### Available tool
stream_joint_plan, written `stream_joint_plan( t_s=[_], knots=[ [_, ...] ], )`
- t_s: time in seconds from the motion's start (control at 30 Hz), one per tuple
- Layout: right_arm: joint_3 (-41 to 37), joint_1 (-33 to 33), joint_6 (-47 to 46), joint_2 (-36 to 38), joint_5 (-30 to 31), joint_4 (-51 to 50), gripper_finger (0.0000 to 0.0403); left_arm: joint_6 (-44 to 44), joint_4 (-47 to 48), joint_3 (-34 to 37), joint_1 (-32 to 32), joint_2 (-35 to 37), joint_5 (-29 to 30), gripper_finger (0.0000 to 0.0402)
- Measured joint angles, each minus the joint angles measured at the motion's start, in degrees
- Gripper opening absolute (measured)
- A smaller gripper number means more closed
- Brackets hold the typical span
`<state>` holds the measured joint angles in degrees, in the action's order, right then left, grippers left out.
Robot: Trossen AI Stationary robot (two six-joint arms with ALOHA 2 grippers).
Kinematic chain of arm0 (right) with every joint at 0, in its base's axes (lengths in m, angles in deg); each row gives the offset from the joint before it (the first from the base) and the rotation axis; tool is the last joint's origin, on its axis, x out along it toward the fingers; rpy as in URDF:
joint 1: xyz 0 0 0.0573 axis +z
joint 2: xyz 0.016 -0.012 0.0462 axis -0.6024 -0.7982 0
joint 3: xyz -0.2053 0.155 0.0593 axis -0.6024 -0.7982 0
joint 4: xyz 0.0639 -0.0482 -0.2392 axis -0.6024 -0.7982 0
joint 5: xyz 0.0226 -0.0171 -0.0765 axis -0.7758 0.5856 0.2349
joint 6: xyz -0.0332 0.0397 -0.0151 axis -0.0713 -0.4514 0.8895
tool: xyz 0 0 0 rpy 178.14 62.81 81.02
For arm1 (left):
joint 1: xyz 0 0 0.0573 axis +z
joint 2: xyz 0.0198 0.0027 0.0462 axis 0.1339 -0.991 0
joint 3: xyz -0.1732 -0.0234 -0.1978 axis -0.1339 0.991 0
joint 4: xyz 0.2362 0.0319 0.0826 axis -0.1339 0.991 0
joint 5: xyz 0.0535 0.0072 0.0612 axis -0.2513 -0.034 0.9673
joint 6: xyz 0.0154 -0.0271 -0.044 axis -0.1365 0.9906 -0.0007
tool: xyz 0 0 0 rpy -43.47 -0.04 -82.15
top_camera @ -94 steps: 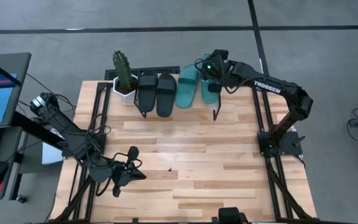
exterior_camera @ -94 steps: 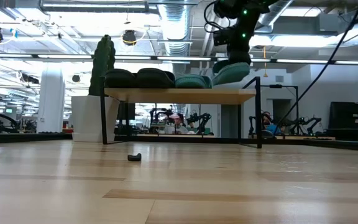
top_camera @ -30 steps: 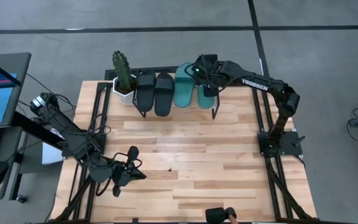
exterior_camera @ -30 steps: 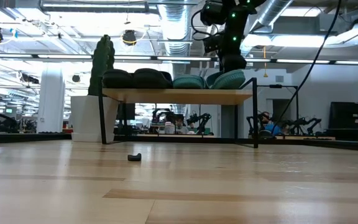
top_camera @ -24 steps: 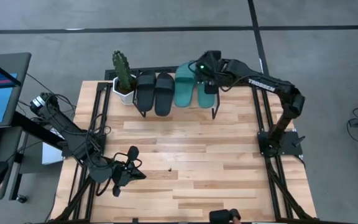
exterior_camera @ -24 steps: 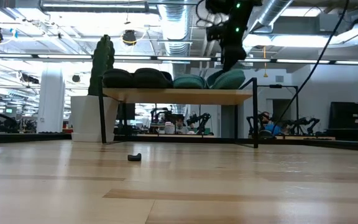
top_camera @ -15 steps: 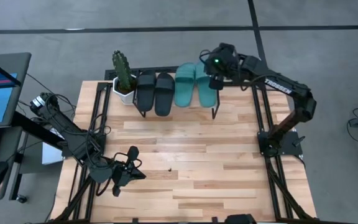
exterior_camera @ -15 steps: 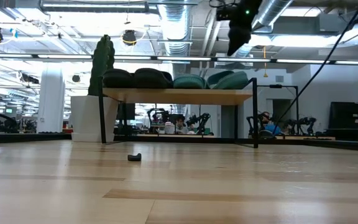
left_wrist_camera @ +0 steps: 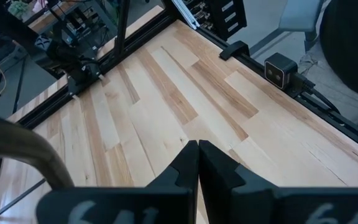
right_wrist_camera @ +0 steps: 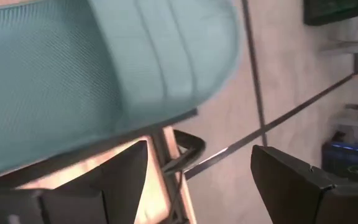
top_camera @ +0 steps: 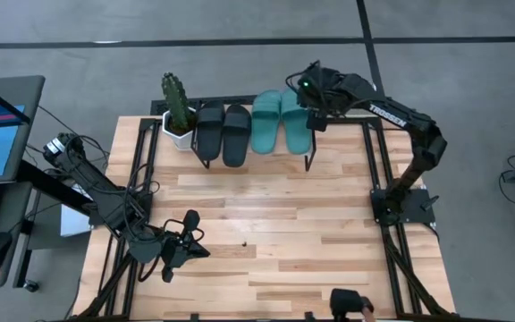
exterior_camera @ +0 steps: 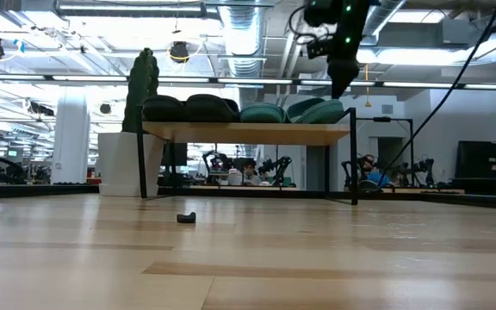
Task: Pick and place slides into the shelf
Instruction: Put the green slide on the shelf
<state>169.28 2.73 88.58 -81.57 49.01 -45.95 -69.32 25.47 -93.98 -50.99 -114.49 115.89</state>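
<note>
The shelf [exterior_camera: 248,133] stands at the table's far edge. On it lie side by side two black slides [top_camera: 210,132] [top_camera: 238,134] and two teal slides [top_camera: 267,121] [top_camera: 295,121], soles on the wood panel. My right gripper [top_camera: 317,112] hangs open and empty over the shelf's right end, above the right teal slide [right_wrist_camera: 73,68]; in the low view it [exterior_camera: 341,84] points down, clear of the slides. My left gripper [top_camera: 202,251] is shut and empty over the near left of the table; it also shows in its wrist view [left_wrist_camera: 197,152].
A cactus [top_camera: 177,100] in a white pot stands at the shelf's left end. A small dark scrap [exterior_camera: 186,217] lies on the table in front of the shelf. A person [left_wrist_camera: 350,56] sits at the table's near edge. The middle of the tabletop [top_camera: 275,215] is bare wood.
My right gripper has come up off the right teal slide and gone a little toward the table's right edge. The slide stays lying on the shelf beside the other teal one.
</note>
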Motion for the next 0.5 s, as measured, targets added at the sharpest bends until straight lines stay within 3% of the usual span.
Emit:
stream_joint_plan(
  t_s=[0.27,0.5],
  knots=[
    [0.0,-0.7,0.4,-5.0,-1.2,0.0,0.0269,0.0,0.0,0.0,0.0,0.0,0.1,0.0002],
    [0.0,-0.7,0.5,-5.0,-2.6,1.7,0.0269,0.0,0.0,0.0,0.0,0.0,0.0,0.0002]
  ],
)
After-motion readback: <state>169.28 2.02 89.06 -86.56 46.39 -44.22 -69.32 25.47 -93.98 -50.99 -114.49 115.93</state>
